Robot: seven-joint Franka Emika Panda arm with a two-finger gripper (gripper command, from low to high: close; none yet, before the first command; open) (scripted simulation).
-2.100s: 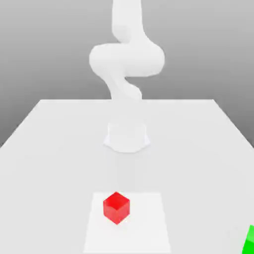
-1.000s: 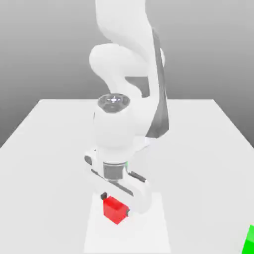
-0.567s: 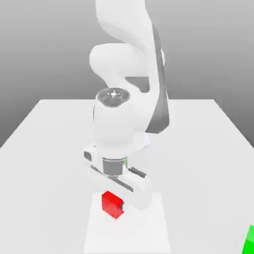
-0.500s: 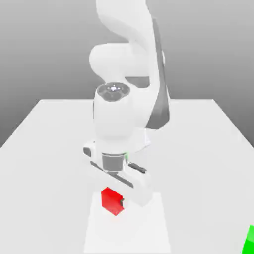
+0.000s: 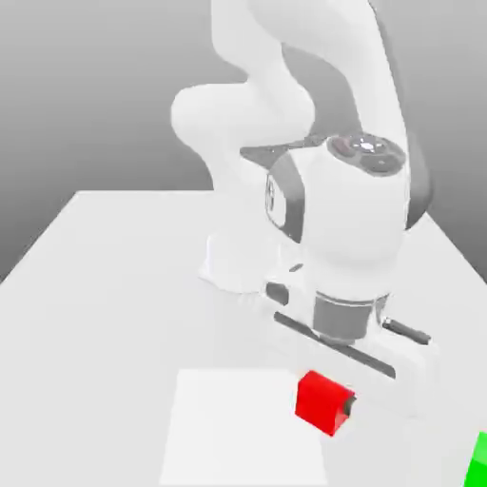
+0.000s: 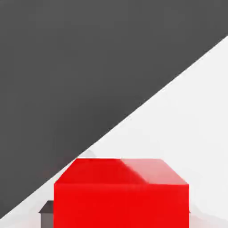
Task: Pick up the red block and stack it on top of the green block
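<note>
The two-finger gripper (image 5: 328, 407) clamps the glossy red cube (image 5: 321, 401); the bright green block (image 5: 478, 463) lies toward the exterior view's right, lower down.

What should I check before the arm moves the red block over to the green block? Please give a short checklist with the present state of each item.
1. Gripper shut on the red block: ok, the block sits between its fingers.
2. Red block lifted off the table: ok, it hangs at the pale square's right edge, mostly past it.
3. Red block level in the grip: cannot tell, it looks a little turned in the exterior view.
4. Green block located: ok, at the exterior view's lower right edge, partly cut off.
5. Green block's top free: cannot tell, too little of it shows.
6. Path between the blocks free: ok, nothing stands on the visible table between them.
</note>
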